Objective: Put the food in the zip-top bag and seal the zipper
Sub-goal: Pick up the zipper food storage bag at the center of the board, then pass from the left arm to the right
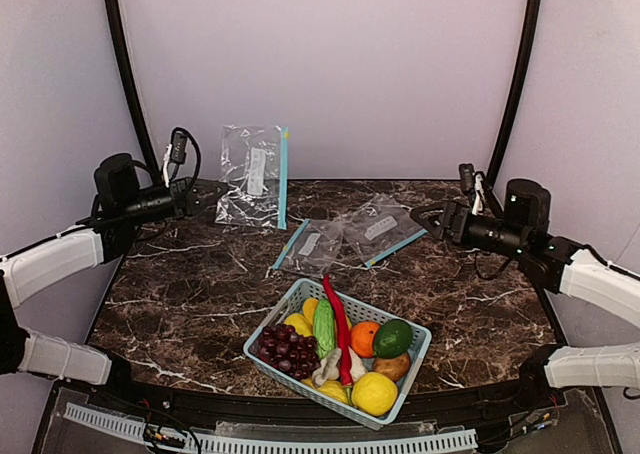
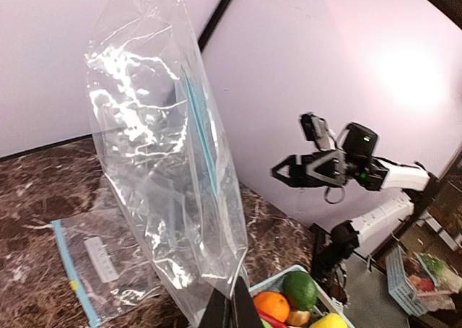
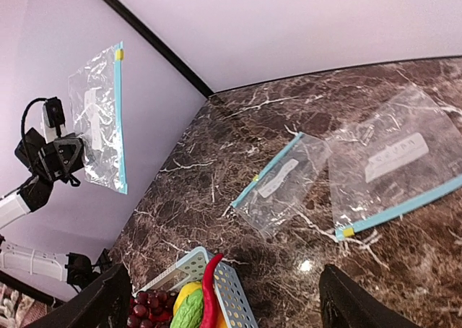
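My left gripper [image 1: 212,196] is shut on the left edge of a clear zip-top bag [image 1: 252,174] and holds it upright in the air at the back left. Its light blue zipper [image 1: 283,179] runs vertically on the right side. In the left wrist view the bag [image 2: 159,162] hangs above my fingertips [image 2: 231,310]. The orange [image 1: 364,338], avocado [image 1: 393,338] and bumpy gourd [image 1: 324,326] lie in the blue basket [image 1: 420,354]. My right gripper [image 1: 425,219] is open and empty at the back right, above the table.
Two more clear bags [image 1: 312,244] [image 1: 382,227] lie flat on the marble table behind the basket. The basket also holds a long red chili [image 1: 340,329], purple grapes [image 1: 285,349], a lemon [image 1: 374,392] and other pieces.
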You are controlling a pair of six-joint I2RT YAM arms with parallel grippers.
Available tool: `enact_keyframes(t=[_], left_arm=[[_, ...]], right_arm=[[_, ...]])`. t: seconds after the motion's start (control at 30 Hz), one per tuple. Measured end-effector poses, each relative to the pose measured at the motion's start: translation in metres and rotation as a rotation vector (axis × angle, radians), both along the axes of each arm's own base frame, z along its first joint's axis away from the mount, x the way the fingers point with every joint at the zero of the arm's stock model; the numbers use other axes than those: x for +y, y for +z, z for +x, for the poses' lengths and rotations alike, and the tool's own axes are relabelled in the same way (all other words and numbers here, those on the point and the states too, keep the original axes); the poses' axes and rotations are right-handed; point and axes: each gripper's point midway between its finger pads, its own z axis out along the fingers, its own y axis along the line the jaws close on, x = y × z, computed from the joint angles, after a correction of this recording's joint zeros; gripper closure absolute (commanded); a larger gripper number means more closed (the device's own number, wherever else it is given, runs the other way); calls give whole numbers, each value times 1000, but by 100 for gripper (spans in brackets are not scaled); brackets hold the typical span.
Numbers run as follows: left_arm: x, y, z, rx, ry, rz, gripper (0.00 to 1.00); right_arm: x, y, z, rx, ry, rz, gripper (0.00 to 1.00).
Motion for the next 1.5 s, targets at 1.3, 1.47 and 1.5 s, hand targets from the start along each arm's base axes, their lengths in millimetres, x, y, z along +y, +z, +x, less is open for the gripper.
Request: enact_keyframes(t=[1.3,1.47,1.5], left_arm=[[-83,16,-99,-1,-501,-91,99],[-84,14,-101,-1,-507,-87,99],[-84,14,-101,-2,-507,-87,99]], right_arm=[[133,110,-22,-295,469,273,87],[133,110,-22,-293,470,275,97],[133,110,-22,-292,470,276,100]])
